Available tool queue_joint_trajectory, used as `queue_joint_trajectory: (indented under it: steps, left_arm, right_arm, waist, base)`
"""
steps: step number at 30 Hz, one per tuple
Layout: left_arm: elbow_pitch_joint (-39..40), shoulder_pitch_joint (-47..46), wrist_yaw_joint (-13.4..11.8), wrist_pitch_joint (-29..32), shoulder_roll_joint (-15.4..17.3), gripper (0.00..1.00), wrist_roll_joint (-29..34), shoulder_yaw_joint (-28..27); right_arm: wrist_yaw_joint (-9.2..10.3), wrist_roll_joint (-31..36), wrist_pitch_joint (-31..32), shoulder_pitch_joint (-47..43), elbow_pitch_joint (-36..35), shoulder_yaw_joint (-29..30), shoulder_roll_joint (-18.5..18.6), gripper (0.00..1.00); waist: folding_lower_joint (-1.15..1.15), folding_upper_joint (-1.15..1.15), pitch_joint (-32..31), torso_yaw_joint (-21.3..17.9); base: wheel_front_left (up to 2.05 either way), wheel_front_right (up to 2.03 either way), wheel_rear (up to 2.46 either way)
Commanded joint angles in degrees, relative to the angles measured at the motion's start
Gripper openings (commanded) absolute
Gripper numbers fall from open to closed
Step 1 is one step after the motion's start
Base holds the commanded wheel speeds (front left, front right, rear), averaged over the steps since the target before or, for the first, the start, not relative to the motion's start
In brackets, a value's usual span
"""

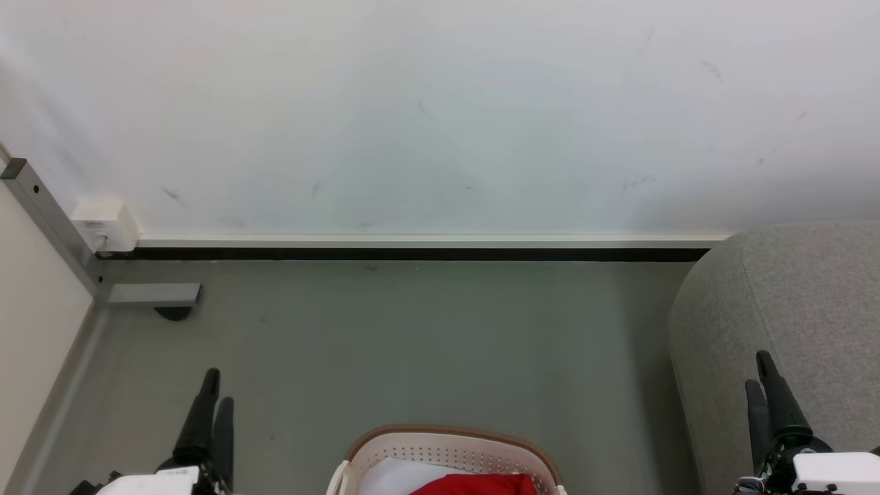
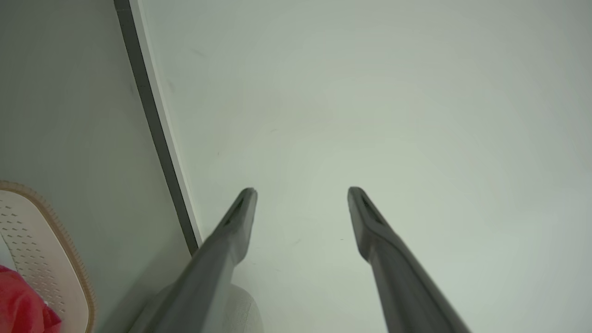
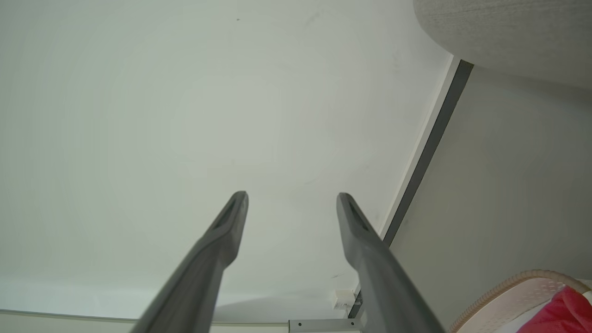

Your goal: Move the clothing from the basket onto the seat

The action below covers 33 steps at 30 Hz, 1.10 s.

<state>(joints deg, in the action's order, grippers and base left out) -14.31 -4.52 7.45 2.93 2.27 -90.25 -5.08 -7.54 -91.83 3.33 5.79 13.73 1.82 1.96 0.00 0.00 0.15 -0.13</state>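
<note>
The cream basket (image 1: 450, 447) with its brown rim stands on the floor at the bottom middle of the head view. Red and white clothing (image 1: 474, 485) lies inside it. The basket's edge (image 2: 46, 259) and a bit of red clothing (image 2: 23, 310) appear in the left wrist view, and the basket (image 3: 518, 296) with red clothing (image 3: 562, 312) in the right wrist view. The grey seat (image 1: 804, 323) rises at the right, seen also as the seat (image 3: 508, 32) from the right wrist. My left gripper (image 1: 216, 386) is open left of the basket, holding nothing. My right gripper (image 1: 758, 369) is open before the seat, holding nothing.
A white wall (image 1: 440, 110) with a black baseboard (image 1: 412, 254) runs across ahead. A grey metal post (image 1: 48, 220), a white wall box (image 1: 104, 225) and a metal bracket (image 1: 155, 294) sit in the left corner. Grey floor (image 1: 412, 344) lies between basket and wall.
</note>
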Motion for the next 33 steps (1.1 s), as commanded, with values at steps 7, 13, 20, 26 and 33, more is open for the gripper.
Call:
queue_joint_trajectory:
  steps: [7, 13, 20, 26, 33]
  left_arm:
    - [2.4, -1.4, 0.1, -2.0, 0.4, 1.0, 5.8, 0.5]
    - [2.9, -1.3, 0.1, -3.5, 0.4, 1.0, 10.6, 0.8]
    - [3.5, -1.2, 0.1, -4.8, 0.4, 1.0, 17.4, 1.3]
    - [4.1, -0.8, -0.2, -6.1, 0.5, 1.0, 25.9, 1.8]
    - [5.0, 0.1, -1.6, -7.4, 0.5, 1.0, 35.3, 3.5]
  right_arm:
    - [0.02, 5.6, -2.4, 2.3, -2.6, -2.9, 1.1, 1.0]
    - [0.02, 12.2, -3.9, 2.6, -3.3, -4.8, 1.5, 1.0]
    - [0.02, 17.8, -5.2, 2.5, -3.8, -5.6, 1.4, 1.0]
    - [0.03, 24.2, -6.5, 2.4, -4.5, -7.1, 1.9, 1.0]
    - [0.04, 33.3, -7.8, 2.4, -4.1, -8.9, 2.5, 1.0]
  waist:
    - [0.0, 0.0, 0.0, -0.3]
    - [0.0, 0.0, 0.0, -0.3]
    - [0.0, 0.0, -0.1, -0.2]
    - [0.0, 0.0, -0.3, 0.0]
    - [0.0, 0.0, -0.5, -0.1]
  base:
    - [0.0, 0.0, 0.0]
    - [0.0, 0.0, 0.0]
    - [0.0, 0.0, 0.0]
    - [0.0, 0.0, 0.0]
    - [0.0, 0.0, 0.0]
